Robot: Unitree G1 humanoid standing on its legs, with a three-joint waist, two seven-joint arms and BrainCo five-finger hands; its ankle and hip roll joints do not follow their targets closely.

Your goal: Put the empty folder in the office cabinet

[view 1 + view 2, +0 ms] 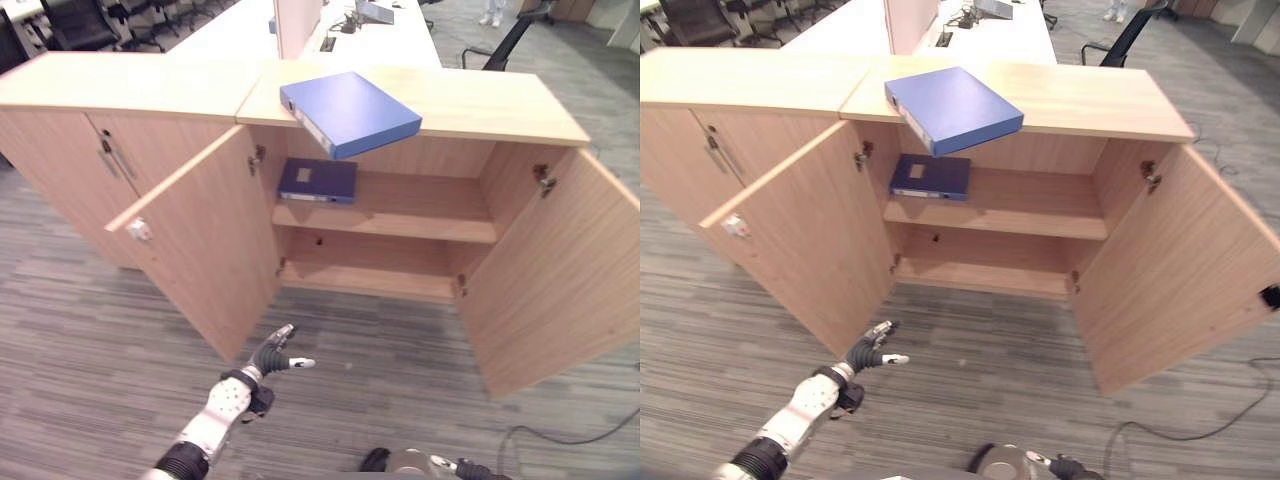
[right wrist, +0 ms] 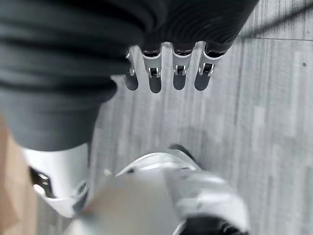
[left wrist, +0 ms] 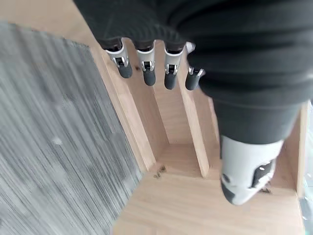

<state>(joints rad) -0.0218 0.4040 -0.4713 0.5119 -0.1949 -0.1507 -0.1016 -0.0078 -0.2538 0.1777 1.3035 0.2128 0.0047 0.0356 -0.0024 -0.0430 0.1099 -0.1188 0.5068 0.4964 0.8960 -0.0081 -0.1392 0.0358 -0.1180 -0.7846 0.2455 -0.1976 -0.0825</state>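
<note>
Blue folder point(image 1: 350, 112) on cabinet top point(image 1: 480, 100), well beyond left hand point(image 1: 275, 354)

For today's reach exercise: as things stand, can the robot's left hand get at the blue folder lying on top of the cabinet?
Probably not. The left hand hangs open and empty before the open left door, and the blue folder overhangs the cabinet top with nothing on it.
</note>
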